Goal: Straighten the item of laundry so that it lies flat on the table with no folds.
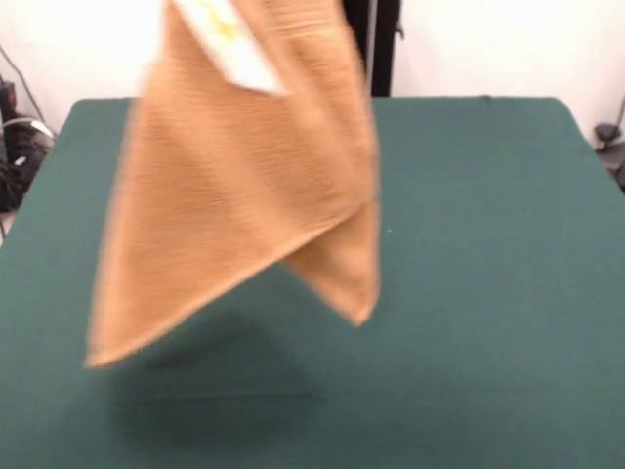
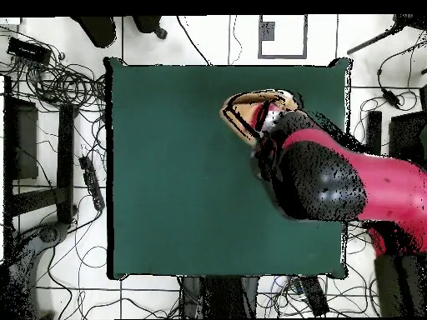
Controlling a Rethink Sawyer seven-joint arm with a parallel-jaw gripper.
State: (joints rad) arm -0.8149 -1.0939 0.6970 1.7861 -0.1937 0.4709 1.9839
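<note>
Above the large rectangular table (image 1: 488, 293) with its dark green felt-like top, the small orange-tan terry towel (image 1: 234, 195) hangs in the air, clear of the surface. In the front view it drapes downward in folds from the top edge, ending in two pointed corners: a longer one low at the picture's left and a shorter one toward the centre. Its shadow falls on the felt beneath. The red and black robot arm (image 2: 350, 179) reaches across one side of the table in the overhead view, and a sliver of towel shows at its end. A small white tag (image 1: 234, 44) lies near the towel's top. The gripper is closed on the towel.
</note>
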